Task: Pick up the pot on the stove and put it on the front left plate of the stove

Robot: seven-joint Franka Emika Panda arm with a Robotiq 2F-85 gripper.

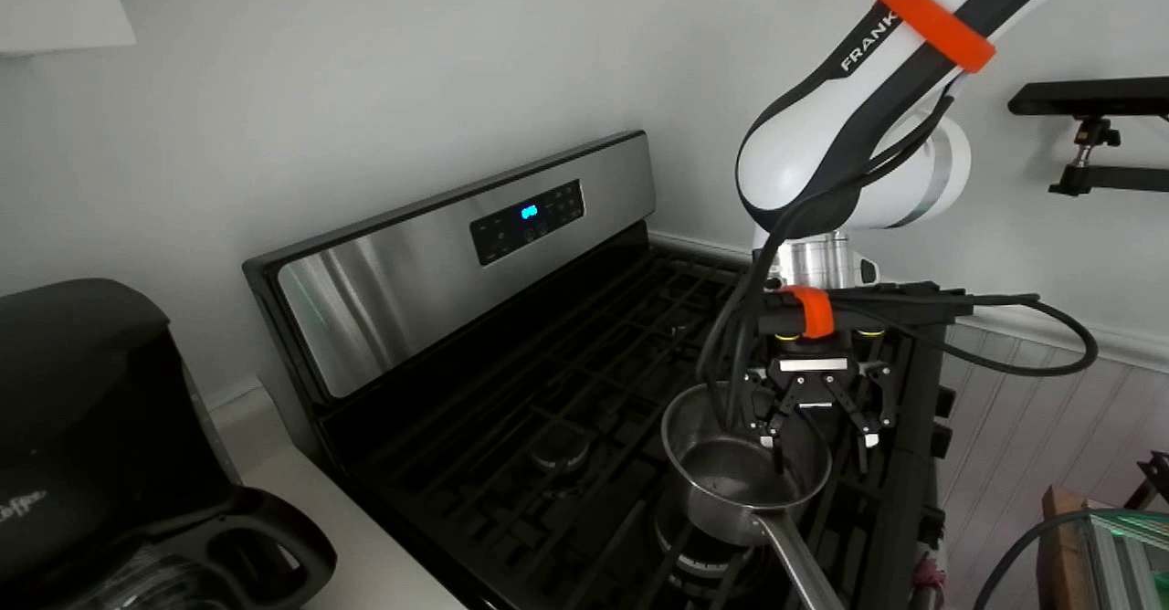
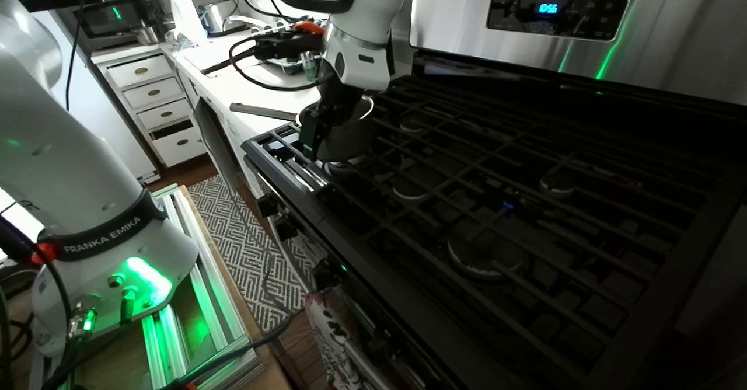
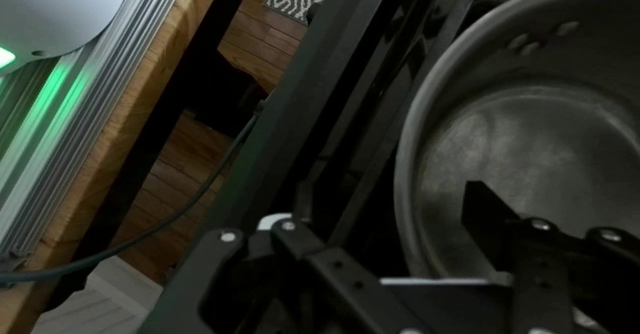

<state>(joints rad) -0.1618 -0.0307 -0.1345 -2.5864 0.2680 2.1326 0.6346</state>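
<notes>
Steel pot [image 1: 731, 473] sits over the front left plate [image 1: 701, 566], my jaws spread astride its rim [image 3: 406, 174]; I judge it placed, so I'd lift straight up, letting the inner finger [image 3: 485, 224] rise without nudging it

Can't see the right side of the pot [image 3: 530, 134] in the wrist view, cut off. Same for the end of the handle [image 1: 799, 557] in an exterior view. Getting only one of the fingers [image 2: 311, 136] clearly in an exterior view, with its twin hidden by the pot. Can't make out the whole front left plate [image 1: 700, 565] near the front left corner of the table [image 2: 356, 261], partly under the pot. Can't read the display [image 1: 529, 213] above the back edge in an exterior view, blurred. Losing part of the coffee maker [image 1: 82, 409] past the left edge, cut off.
</notes>
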